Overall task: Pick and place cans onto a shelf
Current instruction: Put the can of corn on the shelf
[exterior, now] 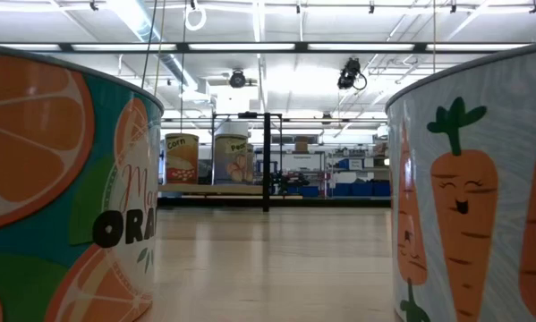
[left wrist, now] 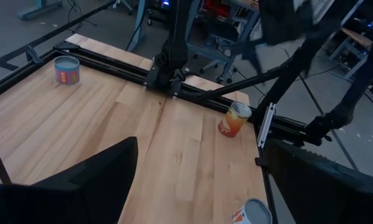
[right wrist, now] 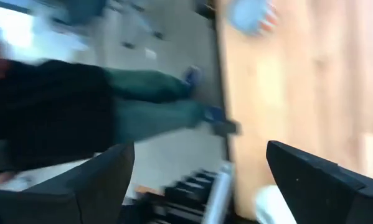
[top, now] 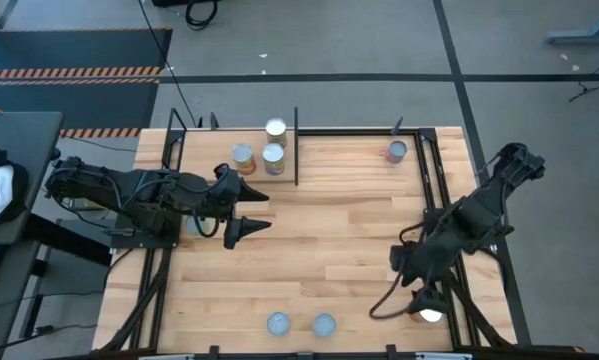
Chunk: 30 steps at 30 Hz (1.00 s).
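your left gripper (top: 251, 211) hangs over the desk's (top: 319, 250) left-centre with its fingers spread and nothing between them. your right gripper (top: 416, 283) sits near the front right corner; its fingers stand apart too, empty, with a can (top: 426, 313) just beside it at the front edge. three cans (top: 266, 148) stand clustered on the shelf (top: 359, 132) at the back edge, another can (top: 396, 151) toward the back right. two cans (top: 299, 323) wait at the front edge, upright, nearer your right arm, which looks best placed to take the can beside it.
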Tool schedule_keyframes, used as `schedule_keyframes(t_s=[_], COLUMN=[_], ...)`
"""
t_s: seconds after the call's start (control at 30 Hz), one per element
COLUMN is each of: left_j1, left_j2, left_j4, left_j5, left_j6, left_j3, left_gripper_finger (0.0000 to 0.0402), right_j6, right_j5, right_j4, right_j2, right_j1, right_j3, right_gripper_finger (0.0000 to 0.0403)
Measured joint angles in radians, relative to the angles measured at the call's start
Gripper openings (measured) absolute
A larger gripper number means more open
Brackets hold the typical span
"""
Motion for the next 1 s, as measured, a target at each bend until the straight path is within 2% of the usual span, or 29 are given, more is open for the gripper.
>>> schedule_keyframes(t_s=[0.23,0.37,0.63,0.83,1.0], left_j1=[0.0,0.0,0.0,0.0,0.0], left_j2=[0.0,0.0,0.0,0.0,0.0], left_j4=[0.004,0.004,0.004,0.004,0.004], left_j5=[0.0,0.0,0.0,0.0,0.0], left_j6=[0.0,0.0,0.0,0.0,0.0], left_j3=[0.0,0.0,0.0,0.0,0.0], left_gripper_finger=[0.0357,0.0357,0.0357,0.0357,0.0357], right_j6=[0.019,0.029,0.021,-0.061,-0.043], right_j5=[0.116,0.143,0.185,0.184,0.189], right_j4=[-0.255,-0.352,-0.318,-0.287,-0.287], right_j2=[0.087,0.134,0.255,0.357,0.347], right_j1=[0.103,0.172,0.292,0.349,0.35], right_j3=[0.0,0.0,0.0,0.0,-0.015], right_gripper_finger=[0.0361,0.0361,0.0395,0.0396,0.0398])
